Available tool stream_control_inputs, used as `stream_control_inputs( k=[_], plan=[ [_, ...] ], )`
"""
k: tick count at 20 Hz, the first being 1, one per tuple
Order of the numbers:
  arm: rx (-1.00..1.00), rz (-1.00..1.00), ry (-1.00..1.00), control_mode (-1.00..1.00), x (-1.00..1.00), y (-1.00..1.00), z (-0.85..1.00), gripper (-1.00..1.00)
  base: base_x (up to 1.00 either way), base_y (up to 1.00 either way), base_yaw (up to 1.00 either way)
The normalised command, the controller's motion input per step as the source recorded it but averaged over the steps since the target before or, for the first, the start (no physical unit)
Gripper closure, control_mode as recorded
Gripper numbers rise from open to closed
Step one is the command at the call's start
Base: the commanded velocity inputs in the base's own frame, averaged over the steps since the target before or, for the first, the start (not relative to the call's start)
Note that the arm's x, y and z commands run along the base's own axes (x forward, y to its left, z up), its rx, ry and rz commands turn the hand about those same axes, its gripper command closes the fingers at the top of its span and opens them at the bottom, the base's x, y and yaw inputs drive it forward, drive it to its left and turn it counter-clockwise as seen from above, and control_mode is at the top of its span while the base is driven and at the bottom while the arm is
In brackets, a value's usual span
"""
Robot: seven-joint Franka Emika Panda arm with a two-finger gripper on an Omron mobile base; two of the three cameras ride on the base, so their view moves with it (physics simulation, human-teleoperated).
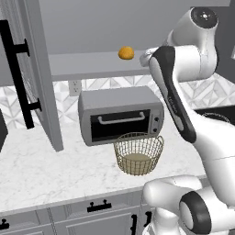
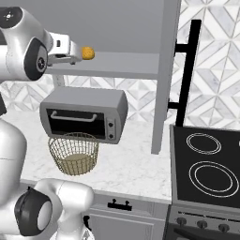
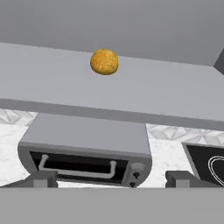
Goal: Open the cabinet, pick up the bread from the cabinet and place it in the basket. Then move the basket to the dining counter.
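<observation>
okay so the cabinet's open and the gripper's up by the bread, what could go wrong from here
The bread is a small round bun lying loose on the cabinet shelf; a push from the open gripper might roll it deeper in.

The toaster oven stands right below the shelf, so the arm could knock it on the way down.

The basket sits low in front of the oven; bread released too high may bounce out.
</observation>
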Motion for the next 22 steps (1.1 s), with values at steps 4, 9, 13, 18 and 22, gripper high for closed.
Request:
stream_control_inputs(
  k=[4,9,13,18,22],
  plan=[
    [0.08,0.00,-0.04,-1.00,0.57,-0.19,0.00,-1.00,0.00,0.00,0.00],
    [0.04,0.00,-0.02,-1.00,0.55,0.00,0.00,-1.00,0.00,0.00,0.00],
    [0.02,0.05,0.00,-1.00,0.63,0.00,0.00,-1.00,0.00,0.00,0.00],
    [0.01,0.12,0.00,-1.00,0.50,0.04,0.00,-1.00,0.00,0.00,0.00],
    [0.00,0.17,0.00,-1.00,0.47,0.24,0.00,-1.00,0.00,0.00,0.00]
  ],
)
